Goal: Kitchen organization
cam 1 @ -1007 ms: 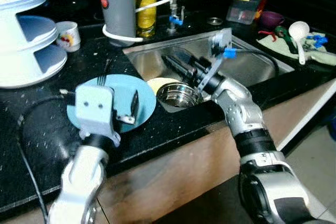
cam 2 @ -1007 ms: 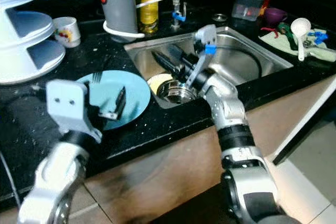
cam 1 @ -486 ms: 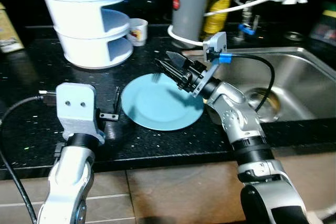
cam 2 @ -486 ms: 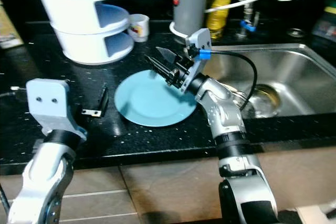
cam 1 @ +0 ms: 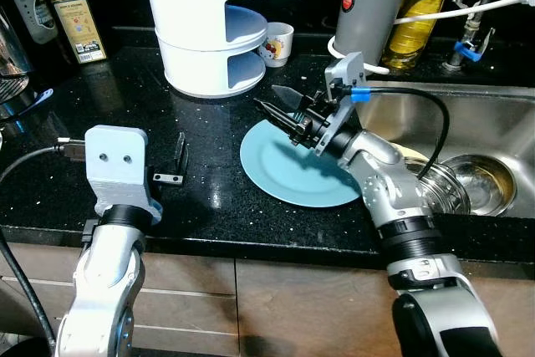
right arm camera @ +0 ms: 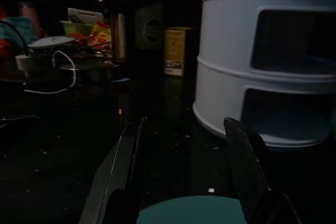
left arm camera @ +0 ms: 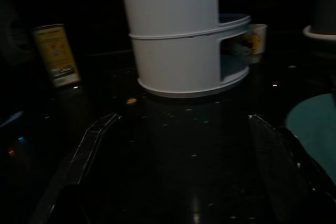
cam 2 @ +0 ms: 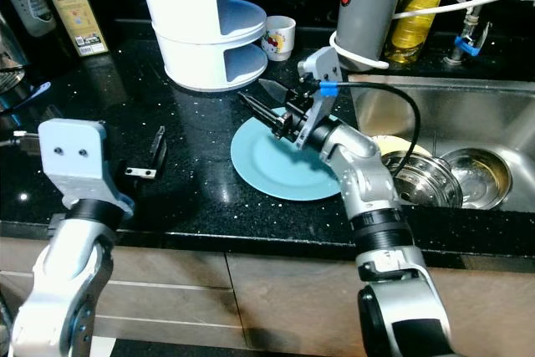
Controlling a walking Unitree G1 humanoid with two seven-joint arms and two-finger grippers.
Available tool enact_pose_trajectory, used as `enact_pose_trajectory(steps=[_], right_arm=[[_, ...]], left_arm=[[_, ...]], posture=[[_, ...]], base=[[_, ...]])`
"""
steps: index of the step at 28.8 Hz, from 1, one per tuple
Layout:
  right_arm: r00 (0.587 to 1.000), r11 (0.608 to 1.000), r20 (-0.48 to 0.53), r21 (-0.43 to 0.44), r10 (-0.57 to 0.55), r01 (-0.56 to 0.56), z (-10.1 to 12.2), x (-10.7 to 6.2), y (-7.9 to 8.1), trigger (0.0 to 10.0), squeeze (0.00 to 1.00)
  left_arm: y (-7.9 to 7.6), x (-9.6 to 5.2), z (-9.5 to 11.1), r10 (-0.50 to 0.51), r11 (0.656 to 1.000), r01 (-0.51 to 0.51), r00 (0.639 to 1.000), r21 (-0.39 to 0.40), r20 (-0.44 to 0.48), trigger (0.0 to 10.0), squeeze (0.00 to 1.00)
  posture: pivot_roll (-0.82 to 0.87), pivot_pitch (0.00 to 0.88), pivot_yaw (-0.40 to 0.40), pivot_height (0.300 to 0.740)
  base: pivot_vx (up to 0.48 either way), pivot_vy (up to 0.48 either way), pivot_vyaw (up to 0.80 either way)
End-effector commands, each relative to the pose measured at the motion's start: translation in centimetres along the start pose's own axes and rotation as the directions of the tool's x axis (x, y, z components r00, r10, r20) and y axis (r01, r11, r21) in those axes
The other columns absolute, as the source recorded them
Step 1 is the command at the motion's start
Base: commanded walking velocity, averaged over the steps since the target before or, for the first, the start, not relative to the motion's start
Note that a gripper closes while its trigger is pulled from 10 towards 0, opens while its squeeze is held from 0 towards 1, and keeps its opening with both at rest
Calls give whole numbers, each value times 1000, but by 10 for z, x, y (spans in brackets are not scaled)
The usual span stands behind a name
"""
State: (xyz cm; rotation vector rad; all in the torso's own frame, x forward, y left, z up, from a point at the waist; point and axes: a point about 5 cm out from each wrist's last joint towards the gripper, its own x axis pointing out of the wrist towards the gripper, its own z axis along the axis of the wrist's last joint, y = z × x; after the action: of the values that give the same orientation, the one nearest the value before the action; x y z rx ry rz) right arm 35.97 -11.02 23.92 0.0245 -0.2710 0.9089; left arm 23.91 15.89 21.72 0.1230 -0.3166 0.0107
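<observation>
A round light-blue plate (cam 1: 292, 175) lies flat on the black counter (cam 1: 209, 198), just left of the sink. My right gripper (cam 1: 266, 98) hovers low over the plate's far left edge. It is open, with nothing between its fingers (right arm camera: 122, 171); the plate's rim (right arm camera: 191, 211) shows below them. My left gripper (cam 1: 175, 156) rests low over bare counter to the left of the plate, apart from it. It is open and empty, with its fingers (left arm camera: 89, 150) spread wide.
A white tiered rack (cam 1: 216, 31) stands behind the plate, with a small printed cup (cam 1: 278, 43) beside it. A grey canister (cam 1: 372, 2) and an oil bottle (cam 1: 416, 16) stand at the back. Steel bowls (cam 1: 470, 190) sit in the sink. A yellow tin (cam 1: 78, 12) is at the far left.
The camera has swung left, from the sink to the counter. My right gripper came out of the sink to the plate's far edge. My left gripper moved off the plate to its left.
</observation>
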Motion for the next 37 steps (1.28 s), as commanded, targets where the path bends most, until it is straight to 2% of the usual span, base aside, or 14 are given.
enact_pose_trajectory(steps=[1,3,5,6,8,13,16,18,20,21,22,28,32,37], right_arm=[[1000,1000,-11,-20,12,-12,-2,-1,2,10000,0],[998,997,-17,-35,65,-66,0,-5,5,10000,0],[980,973,-84,-129,181,-191,4,-14,11,10000,0],[978,971,-98,-140,183,-196,4,-15,11,10000,0],[979,972,-104,-143,172,-186,4,-15,10,10000,0],[978,962,-208,-267,-2,-55,-1,-10,-4,10000,0],[979,963,-192,-243,68,-114,0,-10,4,10000,0],[962,952,-172,-184,213,-244,5,-23,11,10000,0],[919,914,-196,-155,343,-375,8,-38,18,10000,0],[882,881,-250,-160,400,-445,9,-50,22,10000,0],[869,870,-269,-161,416,-466,9,-54,23,10000,0],[814,832,-423,-206,399,-515,1,-72,26,10000,0],[809,827,-472,-249,351,-504,0,-84,27,10000,0],[791,832,-506,-227,344,-507,5,-104,28,10000,0]], left_arm=[[0,0,-4,-3,1000,4,1000,2,-16,10000,0],[0,0,-4,-3,1000,3,1000,1,-16,10000,0],[1,0,-5,-2,1000,2,1000,3,-20,10000,0],[1,0,-5,-2,1000,2,1000,2,-21,10000,0],[1,0,-5,-1,1000,1,1000,1,-21,10000,0],[-1,0,-6,-6,1000,6,1000,-3,-23,10000,0],[-3,1,-5,-11,1000,11,1000,-6,-19,10000,0],[-3,1,-5,-12,1000,12,1000,-5,-19,10000,0],[-1,0,-6,-10,1000,10,1000,0,-22,10000,0],[1,0,-6,-8,1000,8,1000,3,-25,10000,0],[1,0,-6,-8,1000,8,1000,3,-25,10000,0],[-2,0,-9,-20,1000,20,999,2,-35,10000,0],[-4,-1,-11,-41,999,40,998,-9,-47,10000,0],[-16,-9,-19,-158,985,151,983,-83,-90,10000,0]], posture=[[118,0,-42,740],[119,0,-45,740],[119,0,-45,740],[119,0,-45,740],[117,0,-45,740],[110,0,-43,740],[114,0,-43,740],[120,0,-43,740],[120,0,-42,740],[117,0,-42,740],[117,0,-42,740],[109,0,-36,740],[104,0,-30,740],[93,0,-25,740]], base=[[0,0,0],[0,0,0],[0,0,0],[0,0,0],[0,0,0],[0,0,0],[0,0,0],[0,0,0],[0,0,0],[0,0,0],[0,0,0],[0,0,0],[0,0,0],[0,0,0]])
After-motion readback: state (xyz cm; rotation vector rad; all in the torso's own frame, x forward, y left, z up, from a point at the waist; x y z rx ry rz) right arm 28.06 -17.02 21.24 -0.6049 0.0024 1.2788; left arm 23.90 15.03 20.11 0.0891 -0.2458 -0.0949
